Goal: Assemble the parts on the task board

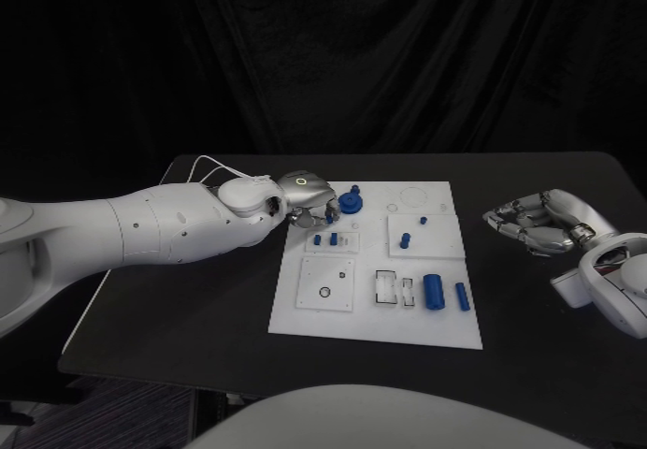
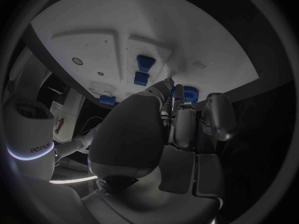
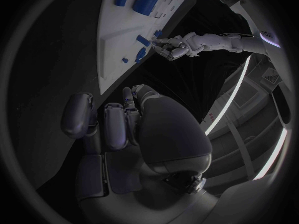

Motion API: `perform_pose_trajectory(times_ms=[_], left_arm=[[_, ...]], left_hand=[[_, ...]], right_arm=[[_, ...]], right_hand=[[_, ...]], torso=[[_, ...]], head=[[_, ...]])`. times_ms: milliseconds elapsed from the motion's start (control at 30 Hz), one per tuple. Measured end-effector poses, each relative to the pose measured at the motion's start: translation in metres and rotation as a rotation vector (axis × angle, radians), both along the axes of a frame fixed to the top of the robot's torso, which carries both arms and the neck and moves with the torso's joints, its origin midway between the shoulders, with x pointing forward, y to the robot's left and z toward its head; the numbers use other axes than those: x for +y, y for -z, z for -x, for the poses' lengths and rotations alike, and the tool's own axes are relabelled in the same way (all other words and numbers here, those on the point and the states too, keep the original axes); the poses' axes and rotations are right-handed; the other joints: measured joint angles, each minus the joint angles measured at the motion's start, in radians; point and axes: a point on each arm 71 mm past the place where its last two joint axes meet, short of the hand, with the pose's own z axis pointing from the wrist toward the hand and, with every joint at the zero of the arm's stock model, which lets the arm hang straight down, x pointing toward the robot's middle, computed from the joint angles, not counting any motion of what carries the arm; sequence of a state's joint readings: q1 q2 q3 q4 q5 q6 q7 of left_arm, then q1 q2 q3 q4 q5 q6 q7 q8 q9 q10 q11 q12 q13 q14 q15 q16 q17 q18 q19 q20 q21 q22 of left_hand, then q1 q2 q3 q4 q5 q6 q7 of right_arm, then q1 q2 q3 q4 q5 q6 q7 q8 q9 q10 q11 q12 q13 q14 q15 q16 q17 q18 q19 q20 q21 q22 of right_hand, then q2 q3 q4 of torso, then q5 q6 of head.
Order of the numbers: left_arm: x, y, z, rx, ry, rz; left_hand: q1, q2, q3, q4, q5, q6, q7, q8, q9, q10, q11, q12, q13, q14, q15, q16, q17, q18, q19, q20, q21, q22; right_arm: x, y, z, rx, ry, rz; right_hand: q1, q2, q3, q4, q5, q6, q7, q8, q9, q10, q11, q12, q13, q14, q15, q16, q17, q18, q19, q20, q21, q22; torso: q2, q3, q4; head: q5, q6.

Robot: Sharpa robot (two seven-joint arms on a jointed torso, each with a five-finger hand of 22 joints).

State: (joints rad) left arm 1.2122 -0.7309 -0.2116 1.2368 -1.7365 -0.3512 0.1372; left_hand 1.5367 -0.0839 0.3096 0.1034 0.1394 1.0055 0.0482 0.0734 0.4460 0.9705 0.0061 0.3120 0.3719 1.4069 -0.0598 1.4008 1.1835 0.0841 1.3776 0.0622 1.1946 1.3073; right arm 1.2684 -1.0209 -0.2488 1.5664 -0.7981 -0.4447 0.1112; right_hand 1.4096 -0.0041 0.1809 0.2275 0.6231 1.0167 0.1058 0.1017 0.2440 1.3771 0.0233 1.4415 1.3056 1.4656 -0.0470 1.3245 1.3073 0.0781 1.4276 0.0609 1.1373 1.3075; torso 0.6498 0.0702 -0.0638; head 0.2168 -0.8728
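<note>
The left arm reaches in across the table to the far left corner of the task board (image 1: 405, 313), and the left hand (image 1: 308, 198) sits at that corner with its fingers curled down around an upright blue part (image 1: 352, 201) — the part stands on the board, just beside the fingertips. In the left wrist view the fingers (image 2: 184, 115) close in on the blue piece (image 2: 189, 94); whether they truly pinch it or merely touch it I cannot tell.

The right hand (image 1: 539, 223) rests off the board's right edge, above the black table (image 1: 176, 309), fingers curled inward on nothing.

On the board, two small blue pegs (image 1: 325, 239) stand just in front of the left hand, a blue cylinder (image 1: 434, 291) and a slimmer blue rod (image 1: 463, 296) lie near the right front — apart from both hands.
</note>
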Motion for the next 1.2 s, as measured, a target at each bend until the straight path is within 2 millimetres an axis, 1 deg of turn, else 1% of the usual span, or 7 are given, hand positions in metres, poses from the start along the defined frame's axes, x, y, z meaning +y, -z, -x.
perform_pose_trajectory(times_ms=[667,767,833,900,1033,1100,1200], left_arm=[[-0.0037,0.0032,-0.0006,0.016,0.002,-0.01],[-0.0037,0.0034,-0.0006,0.018,0.001,-0.011],[-0.0034,0.0039,-0.0006,0.021,-0.002,-0.013],[-0.0027,0.0044,-0.0005,0.024,-0.006,-0.016],[-0.0011,0.0047,-0.0009,0.025,-0.015,-0.019],[-0.0002,0.0047,-0.0011,0.024,-0.02,-0.02],[0.002,0.0045,-0.0017,0.02,-0.031,-0.02]], left_hand=[[-0.004,-0.004,0.003,0.003,0.0,0.0,0.0,0.0,-0.002,0.0,0.0,-0.004,-0.002,-0.003,0.003,-0.004,-0.008,0.0,0.0,0.0,-0.004,0.001],[-0.007,-0.007,0.003,0.003,-0.005,-0.011,-0.004,-0.004,-0.005,0.0,0.0,-0.01,-0.006,-0.009,0.004,-0.009,-0.014,0.0,-0.003,0.004,-0.01,0.001],[-0.024,-0.024,-0.002,0.007,-0.028,-0.066,-0.022,-0.011,-0.02,-0.026,0.007,-0.039,-0.018,-0.022,0.007,-0.023,-0.031,0.0,-0.02,0.005,-0.036,0.001],[-0.036,-0.036,-0.009,0.014,-0.049,-0.12,-0.047,-0.011,-0.038,-0.055,0.021,-0.06,-0.026,-0.032,0.017,-0.03,-0.045,0.0,-0.027,0.01,-0.056,0.001],[-0.043,-0.043,-0.019,0.024,-0.065,-0.2,-0.073,-0.011,-0.066,-0.103,0.031,-0.08,-0.032,-0.042,0.028,-0.042,-0.063,0.0,-0.041,0.013,-0.087,0.001],[-0.043,-0.043,-0.025,0.022,-0.065,-0.218,-0.079,-0.011,-0.074,-0.111,0.035,-0.08,-0.031,-0.042,0.028,-0.042,-0.066,0.0,-0.041,0.013,-0.093,0.001],[-0.043,-0.043,-0.028,0.019,-0.066,-0.223,-0.084,-0.011,-0.077,-0.111,0.035,-0.08,-0.029,-0.042,0.028,-0.042,-0.07,0.0,-0.045,0.016,-0.098,0.001]], right_arm=[[0.0012,0.0002,-0.0004,0.0,-0.002,0.0],[0.0012,0.0002,-0.0004,0.0,-0.002,0.0],[0.0012,0.0002,-0.0005,0.0,-0.002,0.0],[0.0013,0.0002,-0.0005,0.0,-0.003,0.0],[0.0013,0.0002,-0.0005,0.0,-0.003,0.0],[0.0012,0.0002,-0.0005,0.0,-0.003,0.0],[0.0006,0.0002,-0.0004,0.0,-0.001,0.0]], right_hand=[[0.0,0.0,0.0,0.0,0.0,0.0,0.0,0.0,0.0,0.0,0.0,0.0,0.0,0.0,0.0,0.0,0.0,0.0,0.0,0.0,0.0,0.0],[0.0,0.0,0.0,0.0,0.0,0.0,0.0,0.0,0.0,0.0,0.0,0.0,0.0,0.0,0.0,0.0,0.0,0.0,0.0,0.0,0.0,0.0],[0.0,0.0,0.0,0.0,0.0,0.0,0.0,0.0,0.0,0.0,0.0,0.0,0.0,0.0,0.0,0.0,0.0,0.0,0.0,0.0,0.0,0.0],[0.0,0.0,0.0,0.0,0.0,0.0,0.0,0.0,0.0,0.0,0.0,0.0,0.0,0.0,0.0,0.0,0.0,0.0,0.0,0.0,0.0,0.0],[0.0,0.0,0.0,0.0,0.0,0.0,0.0,0.0,0.001,0.0,0.0,0.0,0.0,0.0,0.0,0.0,0.0,0.0,0.0,0.0,0.0,0.0],[0.0,0.0,0.0,0.0,0.0,0.0,0.0,0.0,0.001,0.0,0.0,0.0,0.0,0.0,0.0,0.0,0.0,0.0,0.0,0.0,0.0,0.0],[0.0,0.0,0.0,0.0,0.0,0.0,0.0,0.0,0.001,0.0,0.0,0.0,0.0,0.0,0.0,0.0,0.0,0.0,0.0,0.0,0.0,0.0]], torso=[[0.0,0.0003,0.0],[0.0,0.0003,0.0],[0.0,0.0003,0.0003],[0.0,0.0003,0.0005],[0.0,0.0003,0.0006],[0.0,0.0003,0.0006],[0.0,0.0003,0.0006]], head=[[-0.001,0.0],[-0.001,0.0],[0.0,0.0],[0.0,0.0],[0.0,0.0],[0.002,0.0],[0.004,0.0]])
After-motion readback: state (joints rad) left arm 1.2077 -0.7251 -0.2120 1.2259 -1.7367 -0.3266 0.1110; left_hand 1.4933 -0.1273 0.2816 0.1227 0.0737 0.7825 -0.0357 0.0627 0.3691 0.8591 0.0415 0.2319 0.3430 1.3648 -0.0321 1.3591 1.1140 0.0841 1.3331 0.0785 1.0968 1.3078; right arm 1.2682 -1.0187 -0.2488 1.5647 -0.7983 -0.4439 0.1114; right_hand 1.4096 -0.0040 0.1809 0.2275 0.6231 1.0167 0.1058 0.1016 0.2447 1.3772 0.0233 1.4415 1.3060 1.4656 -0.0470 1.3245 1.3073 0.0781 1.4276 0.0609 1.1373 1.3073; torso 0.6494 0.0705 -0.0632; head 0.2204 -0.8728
